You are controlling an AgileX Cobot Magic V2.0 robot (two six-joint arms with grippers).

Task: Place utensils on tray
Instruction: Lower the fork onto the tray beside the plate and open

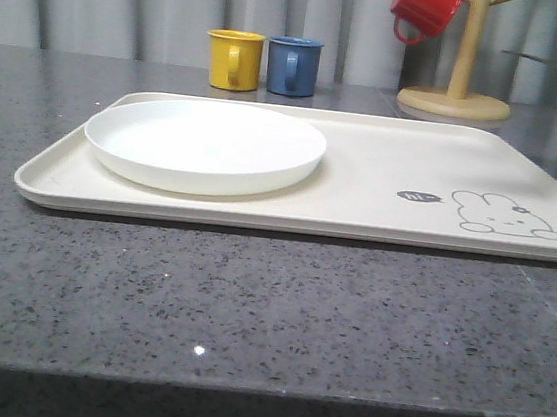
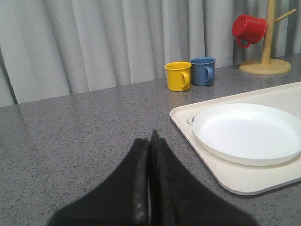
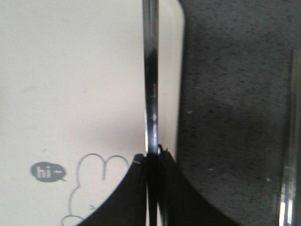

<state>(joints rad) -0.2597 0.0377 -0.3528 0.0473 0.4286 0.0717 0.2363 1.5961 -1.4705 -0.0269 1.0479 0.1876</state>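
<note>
My right gripper [image 3: 151,157] is shut on a slim silver utensil [image 3: 150,70]. Its shaft runs straight out from the jaws, and its far end is cut off by the frame, so I cannot tell which utensil it is. It hangs over the cream tray [image 3: 70,94] just inside the rim, beside the drawn rabbit. A second silver utensil [image 3: 288,155] lies blurred on the grey counter past the tray's edge. My left gripper [image 2: 150,141] is shut on nothing, over bare counter beside the tray [image 2: 235,181].
A round white plate [image 1: 205,145] sits on the left half of the tray [image 1: 382,180]. Behind it stand a yellow mug [image 1: 233,59] and a blue mug [image 1: 293,65]. A red mug [image 1: 425,9] hangs on a wooden mug tree [image 1: 458,88].
</note>
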